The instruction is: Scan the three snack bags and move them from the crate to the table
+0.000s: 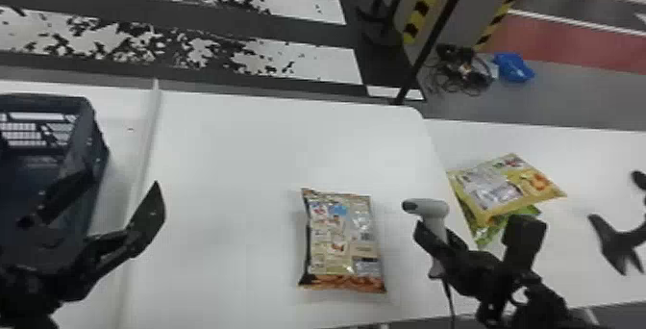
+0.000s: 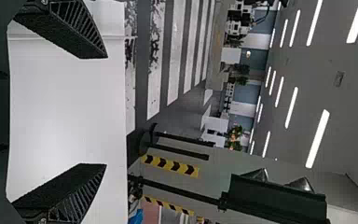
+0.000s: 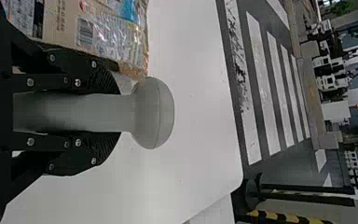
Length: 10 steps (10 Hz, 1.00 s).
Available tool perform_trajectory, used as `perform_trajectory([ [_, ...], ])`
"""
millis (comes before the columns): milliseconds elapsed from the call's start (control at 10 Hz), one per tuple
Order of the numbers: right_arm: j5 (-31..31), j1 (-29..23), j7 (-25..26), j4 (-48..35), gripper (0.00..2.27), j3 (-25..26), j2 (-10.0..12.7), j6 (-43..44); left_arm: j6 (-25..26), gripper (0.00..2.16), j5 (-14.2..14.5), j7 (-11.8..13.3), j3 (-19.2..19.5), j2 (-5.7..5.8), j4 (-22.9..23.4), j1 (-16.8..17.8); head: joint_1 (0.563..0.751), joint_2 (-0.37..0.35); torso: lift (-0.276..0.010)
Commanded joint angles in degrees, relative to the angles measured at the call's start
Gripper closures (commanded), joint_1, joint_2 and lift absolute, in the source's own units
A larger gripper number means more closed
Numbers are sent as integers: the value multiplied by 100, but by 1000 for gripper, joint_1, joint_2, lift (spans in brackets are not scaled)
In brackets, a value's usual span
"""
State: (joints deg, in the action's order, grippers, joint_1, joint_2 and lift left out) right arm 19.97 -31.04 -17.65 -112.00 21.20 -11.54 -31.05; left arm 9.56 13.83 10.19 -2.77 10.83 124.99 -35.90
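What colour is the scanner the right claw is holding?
The scanner is light grey, with a dark front end; the head view shows both best.

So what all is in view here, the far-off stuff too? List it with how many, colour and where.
tan snack bag: 1, tan and orange, middle table
yellow snack bag: 1, yellow, right side, on the green one
green snack bag: 1, green, underneath
scanner: 1, pale grey, in the right gripper
crate: 1, dark blue, far left
middle table: 1, white, white surfaces either side
unclear item: count unclear, black, right edge
cables: a tangle, dark, floor
blue item: 1, floor
striped strips: at least 2, yellow-black, beyond table
floor: striped, white and grey
ceiling lights: several, white
left gripper: 1, black, open
right gripper: 1, black, closed on scanner
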Motion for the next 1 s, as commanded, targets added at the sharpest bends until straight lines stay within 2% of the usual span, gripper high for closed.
perform_trajectory([
  [0,-186,582,-116,591,2192,86,-174,-21,113,33,-30,0,-13,6,52,-14,695,-301,-62],
  [300,-608,1540,-309,1954,2175,-63,-341,102,271,33,-118,-26,-31,6,113,-23,695,-350,-62],
  [600,-1004,2146,-301,3052,2128,-230,-420,700,324,33,-118,-35,-4,15,122,-14,695,-350,-62],
  [700,-1004,2164,-301,3105,1632,-301,-464,876,324,33,-118,-35,13,15,96,-5,695,-350,-62],
  [800,-1012,2129,-301,3105,299,-327,-464,1034,341,33,-118,-44,13,6,87,13,695,-350,-62],
  [900,-1039,2129,-292,3088,-1,-345,-464,1017,376,33,-118,-35,13,6,69,30,695,-350,-62],
])
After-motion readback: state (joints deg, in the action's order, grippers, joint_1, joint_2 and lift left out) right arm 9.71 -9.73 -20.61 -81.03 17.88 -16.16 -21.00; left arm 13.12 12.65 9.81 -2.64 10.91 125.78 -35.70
